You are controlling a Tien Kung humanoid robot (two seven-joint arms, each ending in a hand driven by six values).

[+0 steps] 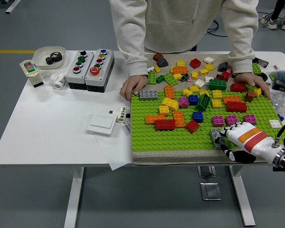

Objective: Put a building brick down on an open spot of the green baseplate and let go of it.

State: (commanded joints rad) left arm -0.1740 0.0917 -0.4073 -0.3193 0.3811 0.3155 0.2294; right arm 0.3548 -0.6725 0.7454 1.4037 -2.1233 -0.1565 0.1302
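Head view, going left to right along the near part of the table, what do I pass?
White wall switch → small white cylinder → red brick on the green baseplate → grey brick → right hand, its fingers curled on the grey brick.

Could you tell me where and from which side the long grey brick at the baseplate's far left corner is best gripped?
Grip the grey brick across its two long sides, coming straight down from above. It lies flat on the baseplate, long axis left to right. The person's hand rests right beside its left end.
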